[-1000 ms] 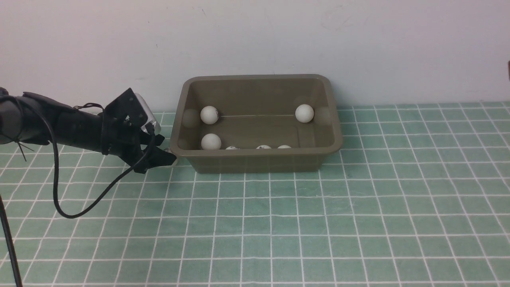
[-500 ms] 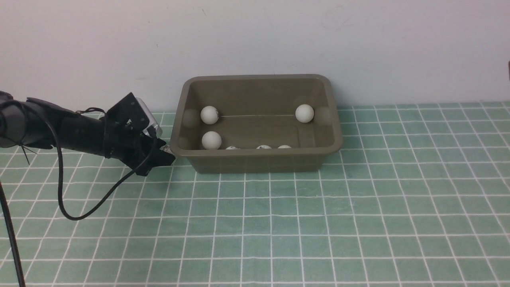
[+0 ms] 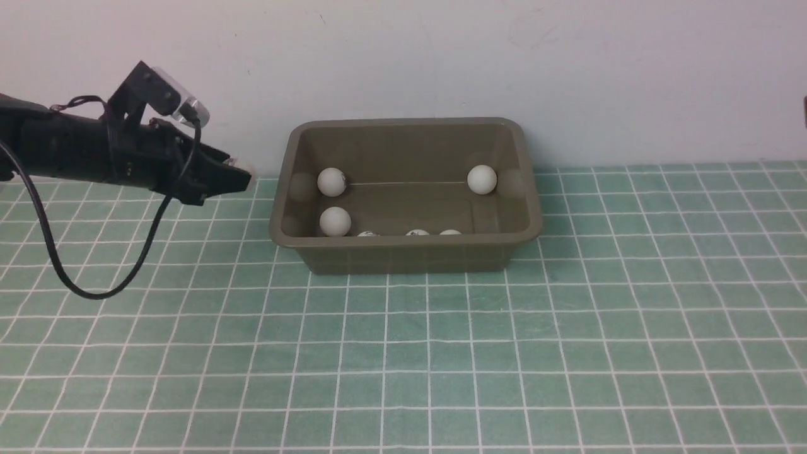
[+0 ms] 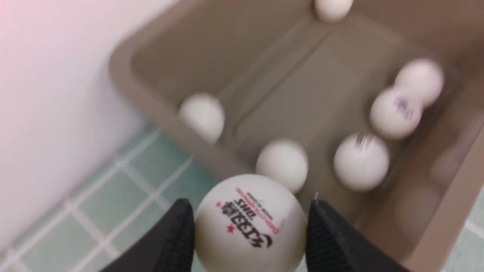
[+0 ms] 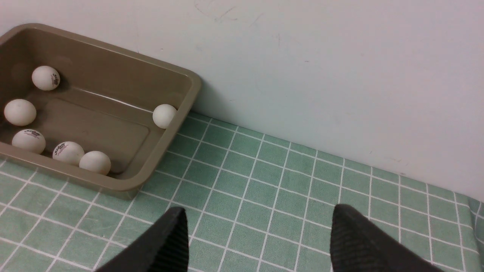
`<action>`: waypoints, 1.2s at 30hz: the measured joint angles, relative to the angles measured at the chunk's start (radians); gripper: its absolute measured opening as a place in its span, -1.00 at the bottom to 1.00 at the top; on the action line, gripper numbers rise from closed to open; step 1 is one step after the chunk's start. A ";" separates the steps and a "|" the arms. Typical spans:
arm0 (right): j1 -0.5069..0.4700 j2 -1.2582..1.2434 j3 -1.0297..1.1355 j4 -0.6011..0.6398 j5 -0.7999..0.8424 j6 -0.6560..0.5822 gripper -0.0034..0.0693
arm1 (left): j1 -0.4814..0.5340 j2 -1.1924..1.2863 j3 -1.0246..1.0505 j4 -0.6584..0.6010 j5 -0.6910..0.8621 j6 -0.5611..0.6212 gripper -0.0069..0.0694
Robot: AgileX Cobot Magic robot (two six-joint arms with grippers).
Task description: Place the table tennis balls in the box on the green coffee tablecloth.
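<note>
My left gripper (image 3: pixel 243 173) hangs above the green coffee tablecloth (image 3: pixel 403 353), to the left of the box (image 3: pixel 403 243) and about level with its rim. It is shut on a white table tennis ball (image 4: pixel 249 223) with a dark and red logo, pinched between both black fingers. The olive-brown box holds several more balls: one at the back left (image 3: pixel 331 181), one at the back right (image 3: pixel 482 179), and others along its front wall (image 3: pixel 334 222). My right gripper (image 5: pixel 257 215) stands open over bare cloth to the right of the box (image 5: pixel 113 68), with nothing between its fingers.
A pale wall (image 3: pixel 567 75) rises directly behind the box. The left arm's black cable (image 3: pixel 94 290) loops down to the cloth. The cloth's right edge (image 5: pixel 472 211) shows in the right wrist view.
My left gripper closed on a ball low beside the box's left front corner, then rose with it and drew back to the left. The balls in the box have not moved.
</note>
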 joint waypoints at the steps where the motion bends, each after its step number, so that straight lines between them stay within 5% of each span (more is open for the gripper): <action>1: 0.000 0.000 0.000 0.000 0.000 0.000 0.36 | -0.008 0.000 0.000 -0.028 0.001 0.017 0.07; 14: 0.000 0.000 0.000 0.011 0.000 0.000 0.36 | -0.176 0.104 0.000 -0.121 -0.109 0.246 0.11; 19: 0.000 0.000 0.000 0.011 -0.012 0.000 0.36 | -0.174 0.070 0.001 -0.127 -0.151 0.187 0.44; 31: 0.000 0.000 0.000 0.011 -0.055 0.000 0.36 | -0.136 -0.179 0.001 -0.121 -0.173 0.075 0.49; 36: 0.000 -0.020 0.000 0.011 -0.116 0.000 0.36 | -0.117 -0.288 0.001 0.009 -0.216 -0.068 0.50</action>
